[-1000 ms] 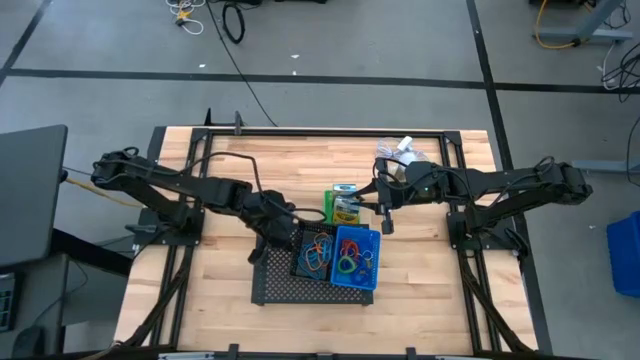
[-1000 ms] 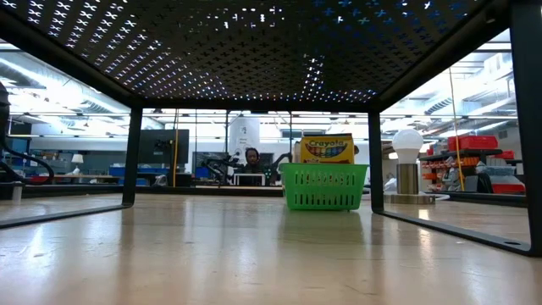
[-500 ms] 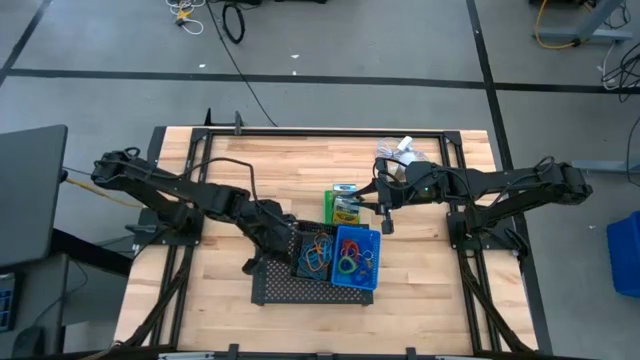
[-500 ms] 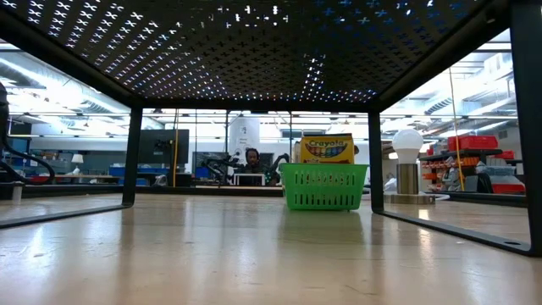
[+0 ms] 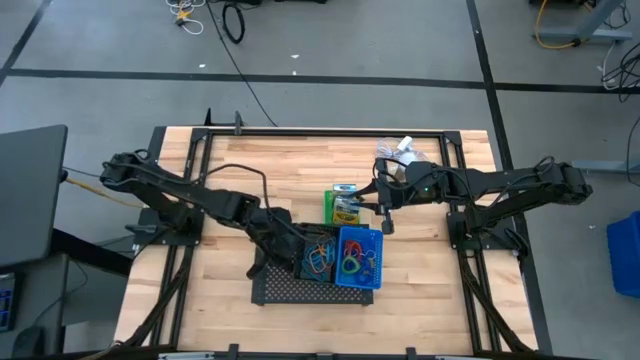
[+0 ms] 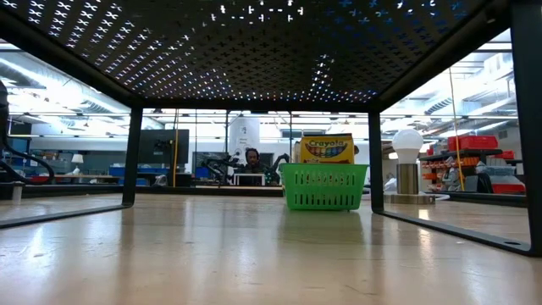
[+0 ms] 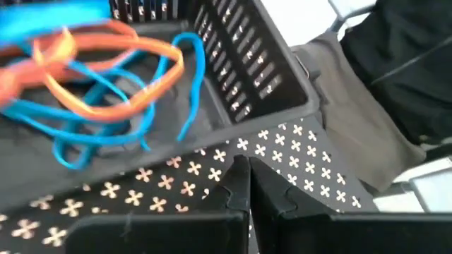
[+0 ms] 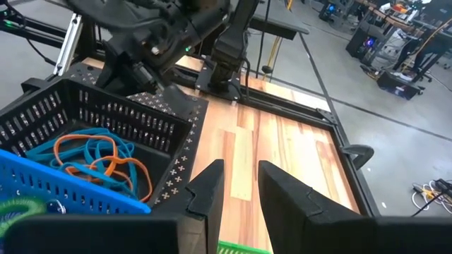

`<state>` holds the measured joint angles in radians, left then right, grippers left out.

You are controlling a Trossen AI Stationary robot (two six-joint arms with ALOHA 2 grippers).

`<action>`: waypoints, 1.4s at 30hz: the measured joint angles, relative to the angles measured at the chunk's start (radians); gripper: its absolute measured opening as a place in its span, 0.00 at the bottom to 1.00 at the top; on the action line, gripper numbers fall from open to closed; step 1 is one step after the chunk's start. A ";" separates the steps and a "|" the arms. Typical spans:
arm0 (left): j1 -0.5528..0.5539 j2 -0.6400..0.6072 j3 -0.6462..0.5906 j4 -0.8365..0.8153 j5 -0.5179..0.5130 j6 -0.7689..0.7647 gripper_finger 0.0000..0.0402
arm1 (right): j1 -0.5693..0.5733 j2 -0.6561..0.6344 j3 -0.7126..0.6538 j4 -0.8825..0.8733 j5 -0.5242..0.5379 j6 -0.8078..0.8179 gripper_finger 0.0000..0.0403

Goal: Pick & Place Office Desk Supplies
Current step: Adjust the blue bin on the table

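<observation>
Currently: mesh tray (image 5: pixel 285 290) raised on legs at tabletop's near-middle, carrying black bin (image 5: pixel 312 254) and blue bin (image 5: pixel 357 257) side by side, both holding rubber-band loops (image 7: pixel 106 60). Left gripper (image 7: pixel 242 197) low over tray, just beside black bin's wall, fingers pressed together, empty; likely set to nudge bin. Right gripper (image 8: pixel 236 185) hovers above, jaws part open, nothing held. Green bin (image 6: pixel 324 186) with crayon box (image 6: pixel 327 147) behind tray. Lamp (image 6: pixel 407 165) near far right corner, clear of work.

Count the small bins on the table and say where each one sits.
3. The green bin stands on the bare table behind the mesh tray, holding the crayon box. The black bin and blue bin sit side by side on that tray. None seems hidden.
</observation>
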<state>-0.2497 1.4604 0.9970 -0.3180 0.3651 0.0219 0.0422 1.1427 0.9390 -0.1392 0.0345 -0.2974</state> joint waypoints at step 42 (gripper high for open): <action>0.167 -0.605 0.000 -0.485 -0.915 0.030 0.31 | -0.429 0.587 0.661 -0.835 -0.238 -0.192 0.30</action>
<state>-0.0831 0.8558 0.9966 -0.8028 -0.5501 0.0521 -0.3873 1.7293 1.6002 -0.9742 -0.2032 -0.4892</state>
